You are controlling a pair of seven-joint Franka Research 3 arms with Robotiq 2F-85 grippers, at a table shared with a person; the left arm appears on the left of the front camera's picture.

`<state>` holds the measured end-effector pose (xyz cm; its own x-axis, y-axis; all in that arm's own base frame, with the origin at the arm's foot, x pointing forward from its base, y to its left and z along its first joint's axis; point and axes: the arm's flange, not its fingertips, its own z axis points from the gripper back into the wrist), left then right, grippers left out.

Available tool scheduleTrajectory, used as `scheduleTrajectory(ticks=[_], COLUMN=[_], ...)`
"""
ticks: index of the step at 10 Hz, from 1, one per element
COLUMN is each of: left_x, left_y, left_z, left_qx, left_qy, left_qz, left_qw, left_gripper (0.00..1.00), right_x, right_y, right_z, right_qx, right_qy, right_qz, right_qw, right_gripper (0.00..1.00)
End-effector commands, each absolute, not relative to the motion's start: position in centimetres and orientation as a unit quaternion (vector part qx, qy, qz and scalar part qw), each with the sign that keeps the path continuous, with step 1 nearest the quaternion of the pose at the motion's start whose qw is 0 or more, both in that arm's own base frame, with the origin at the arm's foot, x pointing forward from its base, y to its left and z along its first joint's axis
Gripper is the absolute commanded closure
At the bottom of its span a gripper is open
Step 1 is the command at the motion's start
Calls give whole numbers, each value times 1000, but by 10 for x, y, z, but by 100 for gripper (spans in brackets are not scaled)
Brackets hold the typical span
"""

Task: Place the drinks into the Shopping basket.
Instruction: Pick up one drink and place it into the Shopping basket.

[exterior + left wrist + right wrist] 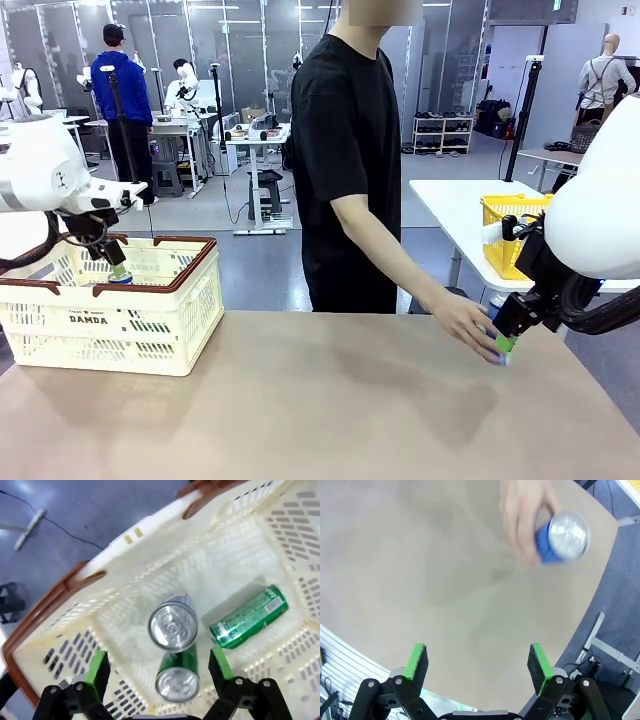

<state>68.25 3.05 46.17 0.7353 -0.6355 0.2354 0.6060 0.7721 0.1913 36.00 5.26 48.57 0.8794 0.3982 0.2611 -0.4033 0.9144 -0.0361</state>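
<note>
While the person's hand [468, 322] reached down at the right side of the table [300, 410], the Shopping basket [120, 318] sat on the table's left side, its "DAMDA" side facing near. Over the basket's inside hung the left gripper [110, 258], jaws spread wide, nothing btwn the pads. At the right, the right gripper [505, 342] sat just beside the hand, jaws also wide apart and empty.

3 cans were in the basket, per the left wrist view. One silver-topped can [173, 626] stood upright, long axis vertical, top facing up at the cam. A green can [176, 685] stood upright too, right against it. A second green can [248, 617] lay on its side on the basket floor, just apart from the other two, long axis flat and roughly parallel to the long walls; can't tell which end was its top.

Last, the blue can [562, 537] was in the person's hand near the table's right edge, fingers round its side, silver top up, long axis upright.
</note>
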Motion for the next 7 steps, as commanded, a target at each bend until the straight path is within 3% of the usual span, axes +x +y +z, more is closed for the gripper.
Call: scheduleTrajectory(ticks=[1, 7], left_x=[659, 564], left_y=[29, 9], left_z=[476, 522], left_qx=[64, 49], left_qy=[-149, -144], left_qz=[-357, -487], left_qw=[920, 860], left_gripper=[0, 0], right_x=[360, 360], right_y=[51, 51], right_z=[485, 485], right_qx=[12, 12], right_qy=[-132, -132], right_qz=[205, 205], right_qw=[970, 970], right_gripper=[0, 0])
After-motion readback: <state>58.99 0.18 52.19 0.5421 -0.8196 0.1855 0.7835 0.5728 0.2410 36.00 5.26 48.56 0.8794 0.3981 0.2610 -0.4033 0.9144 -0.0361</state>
